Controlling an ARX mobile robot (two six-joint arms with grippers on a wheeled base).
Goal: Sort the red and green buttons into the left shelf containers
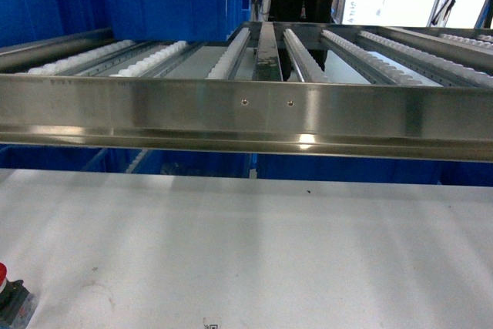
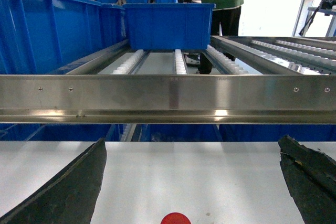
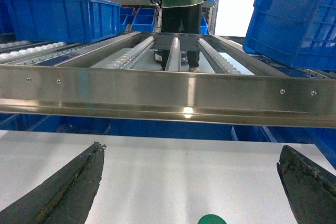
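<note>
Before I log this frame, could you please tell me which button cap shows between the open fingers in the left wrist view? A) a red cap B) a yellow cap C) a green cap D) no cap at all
A: a red button sits at the bottom edge of the left wrist view, centred ahead of the open left gripper, on the white table.

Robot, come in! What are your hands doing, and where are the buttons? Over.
Both jaws open, empty. Red domed button below left gripper, green-capped button below right gripper, both on white table. Nothing blocking.
</note>
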